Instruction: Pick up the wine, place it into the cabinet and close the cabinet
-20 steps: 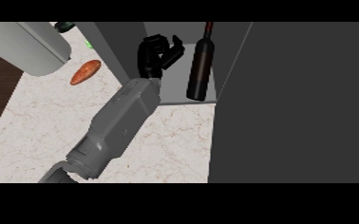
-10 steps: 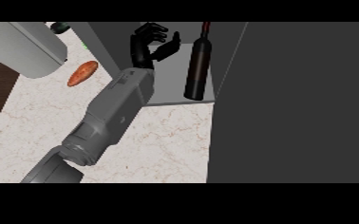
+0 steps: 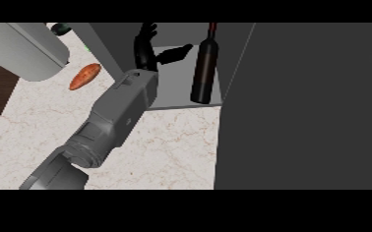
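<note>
A dark wine bottle with a red neck stands upright on the floor of the open cabinet, close to its right side. My left hand is inside the cabinet, just left of the bottle. Its fingers point up and are relaxed, and the thumb sticks out towards the bottle without touching it. The hand is open and holds nothing. The grey forearm runs in from the lower left. The cabinet door is a large dark panel standing open at the right. My right hand does not show.
An orange-brown oval item lies on the marble counter left of the cabinet. A large pale grey cylinder sits at the upper left, with a small dark object behind it.
My left hand has moved up and a little left, away from the bottle, and its fingers have spread. The bottle has stayed standing in the cabinet.
</note>
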You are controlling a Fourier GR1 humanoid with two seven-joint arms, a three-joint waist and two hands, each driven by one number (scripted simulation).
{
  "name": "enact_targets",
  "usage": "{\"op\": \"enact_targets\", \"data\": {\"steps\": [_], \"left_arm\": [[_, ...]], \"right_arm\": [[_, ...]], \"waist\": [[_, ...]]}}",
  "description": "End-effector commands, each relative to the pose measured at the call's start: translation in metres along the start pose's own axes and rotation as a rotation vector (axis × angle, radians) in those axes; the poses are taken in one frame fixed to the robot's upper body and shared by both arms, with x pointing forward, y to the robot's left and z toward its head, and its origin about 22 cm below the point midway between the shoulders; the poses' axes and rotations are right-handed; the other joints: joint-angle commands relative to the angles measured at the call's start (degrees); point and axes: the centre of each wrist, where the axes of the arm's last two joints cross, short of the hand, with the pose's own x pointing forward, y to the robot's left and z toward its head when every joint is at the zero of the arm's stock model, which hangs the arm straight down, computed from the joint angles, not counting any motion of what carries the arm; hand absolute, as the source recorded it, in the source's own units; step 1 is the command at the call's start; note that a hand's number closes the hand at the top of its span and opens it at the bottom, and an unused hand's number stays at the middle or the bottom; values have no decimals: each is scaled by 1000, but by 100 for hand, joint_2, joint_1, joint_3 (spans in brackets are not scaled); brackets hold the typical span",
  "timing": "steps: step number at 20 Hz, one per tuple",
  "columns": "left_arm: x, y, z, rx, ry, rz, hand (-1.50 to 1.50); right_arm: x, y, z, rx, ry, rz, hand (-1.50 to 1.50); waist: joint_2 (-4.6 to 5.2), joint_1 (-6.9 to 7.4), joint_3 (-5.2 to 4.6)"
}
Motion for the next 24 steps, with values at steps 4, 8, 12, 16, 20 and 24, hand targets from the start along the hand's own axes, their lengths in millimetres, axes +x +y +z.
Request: {"op": "enact_targets", "data": {"steps": [4,8,12,16,20,24], "left_arm": [[-11,30,-16,80,-8,-74,-150],[-10,34,-19,33,-48,-47,-150],[-10,24,-12,-28,-104,12,-150],[-3,26,-17,-100,-142,53,-150],[3,0,1,-159,-181,153,-150],[11,-1,0,-180,-205,222,-150]], "right_arm": [[30,6,19,43,-61,-52,-150],[28,2,17,38,-55,-37,-150],[30,5,22,27,-73,-44,-150],[28,4,19,31,-55,-41,-150],[26,0,25,25,-57,-37,-150],[40,5,37,3,-54,-46,-150]], "waist": [[51,-42,-14],[44,3,-13],[30,-12,-14],[14,87,-16],[-49,187,-9],[-94,233,-10]]}}
